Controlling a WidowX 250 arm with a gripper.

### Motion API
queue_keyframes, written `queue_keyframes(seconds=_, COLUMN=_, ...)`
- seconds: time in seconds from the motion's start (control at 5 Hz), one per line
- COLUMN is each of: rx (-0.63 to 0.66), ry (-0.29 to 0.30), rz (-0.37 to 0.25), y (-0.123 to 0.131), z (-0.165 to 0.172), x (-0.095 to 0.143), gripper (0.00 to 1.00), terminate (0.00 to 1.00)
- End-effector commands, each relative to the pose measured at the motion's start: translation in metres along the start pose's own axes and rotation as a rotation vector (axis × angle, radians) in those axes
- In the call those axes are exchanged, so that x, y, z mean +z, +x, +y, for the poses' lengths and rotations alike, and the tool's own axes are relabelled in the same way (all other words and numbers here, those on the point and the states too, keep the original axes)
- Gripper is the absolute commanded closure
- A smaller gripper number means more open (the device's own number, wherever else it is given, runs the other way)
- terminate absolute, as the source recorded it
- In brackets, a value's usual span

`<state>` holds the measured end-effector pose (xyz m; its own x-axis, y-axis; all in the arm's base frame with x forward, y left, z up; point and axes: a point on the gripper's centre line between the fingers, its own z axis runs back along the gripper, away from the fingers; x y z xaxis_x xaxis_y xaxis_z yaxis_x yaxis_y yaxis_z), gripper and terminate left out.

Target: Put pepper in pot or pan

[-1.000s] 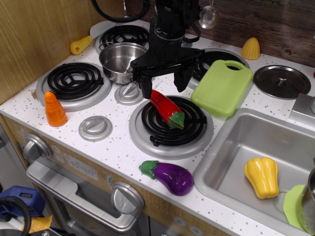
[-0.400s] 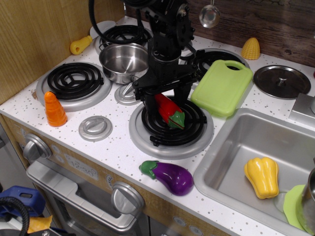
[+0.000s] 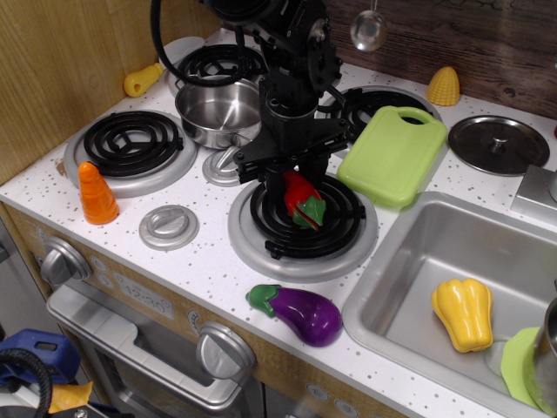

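The red chili pepper with its green stem cap lies on the black coil of the front right burner. My gripper has come down over the pepper's upper end. Its black fingers stand on either side of the pepper, closing on it. The gripper hides the pepper's tip. The shiny steel pot stands empty behind and to the left of the gripper, between the two left burners.
A green cutting board lies right of the burner, with a grey lid beyond it. A purple eggplant sits at the front edge, an orange carrot at the left, and a yellow bell pepper in the sink.
My gripper has dropped from above the pepper down around its upper end, and the fingers now straddle it. The pepper still lies on the burner.
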<state>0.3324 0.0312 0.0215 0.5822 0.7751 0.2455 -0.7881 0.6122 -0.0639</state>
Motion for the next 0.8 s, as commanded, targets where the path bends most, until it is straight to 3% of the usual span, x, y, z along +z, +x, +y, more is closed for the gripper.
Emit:
queue_keyframes(seconds=0.0, rx=-0.079, ry=0.003, rz=-0.26, y=0.05, z=0.006, x=0.026, gripper=1.0, terminate=0.0)
queue_keyframes(seconds=0.2, rx=-0.154, ry=-0.015, rz=-0.356, y=0.091, z=0.004, x=0.027, gripper=1.0, terminate=0.0)
queue_keyframes(seconds=0.4, rx=-0.221, ry=-0.037, rz=-0.41, y=0.126, z=-0.001, x=0.028, gripper=1.0, terminate=0.0)
queue_keyframes(seconds=0.6, rx=-0.27, ry=-0.05, rz=-0.425, y=0.154, z=-0.006, x=0.032, gripper=1.0, terminate=0.0)
